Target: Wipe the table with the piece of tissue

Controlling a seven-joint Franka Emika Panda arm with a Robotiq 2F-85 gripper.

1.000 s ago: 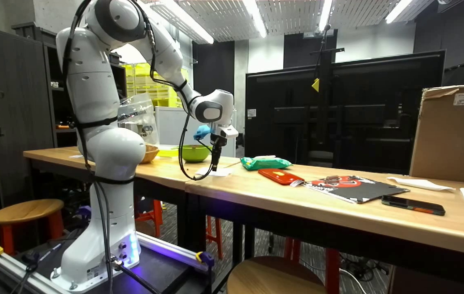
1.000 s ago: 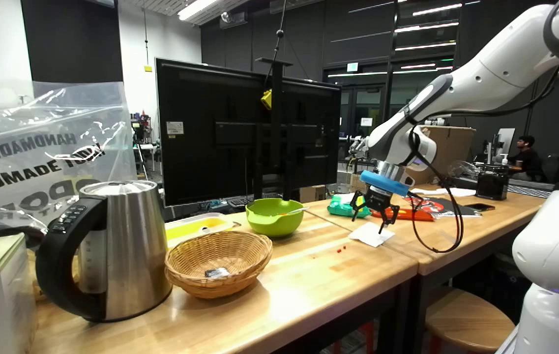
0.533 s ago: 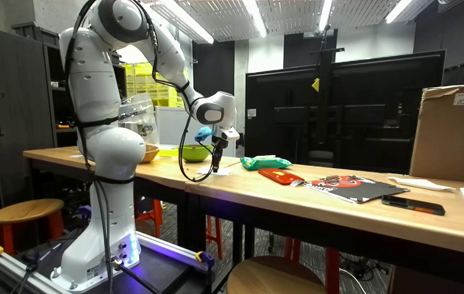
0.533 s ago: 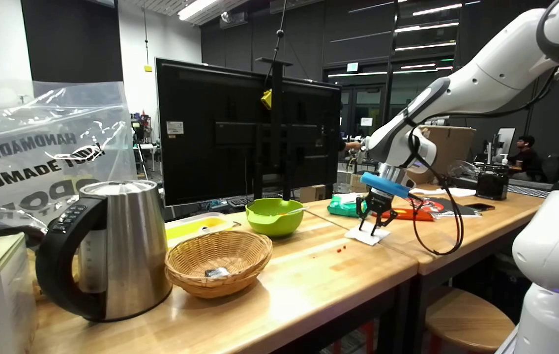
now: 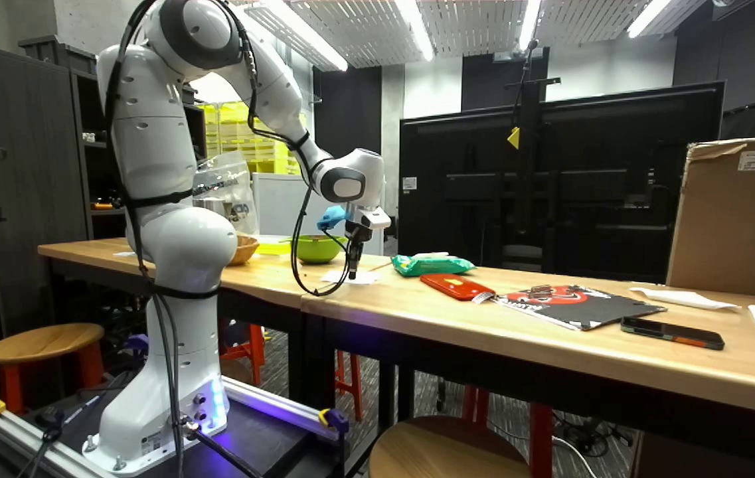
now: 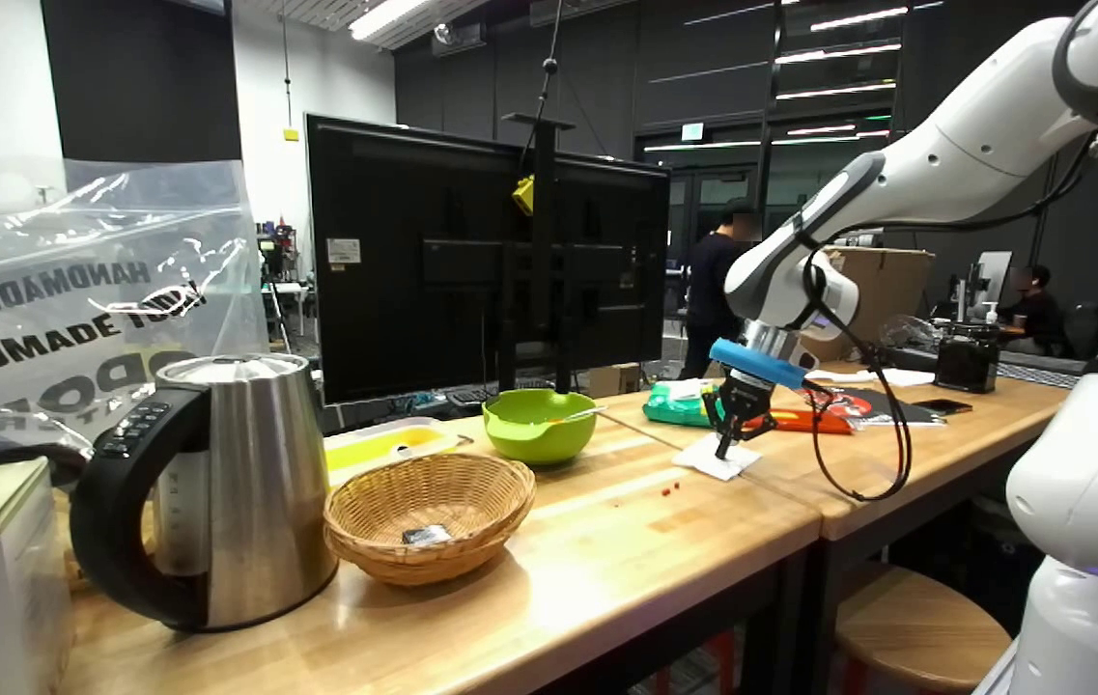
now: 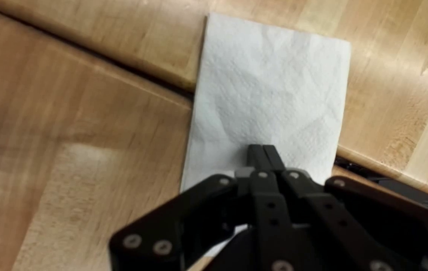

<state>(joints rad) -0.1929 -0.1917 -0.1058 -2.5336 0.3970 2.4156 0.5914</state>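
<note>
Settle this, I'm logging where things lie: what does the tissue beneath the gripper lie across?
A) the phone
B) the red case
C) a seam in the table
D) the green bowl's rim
C: in the wrist view, a dark seam in the table meets the tissue on one side and shows again on the other.

The white arm (image 5: 157, 156) has black cables (image 5: 110, 109) and black fingers (image 7: 258, 159).
</note>
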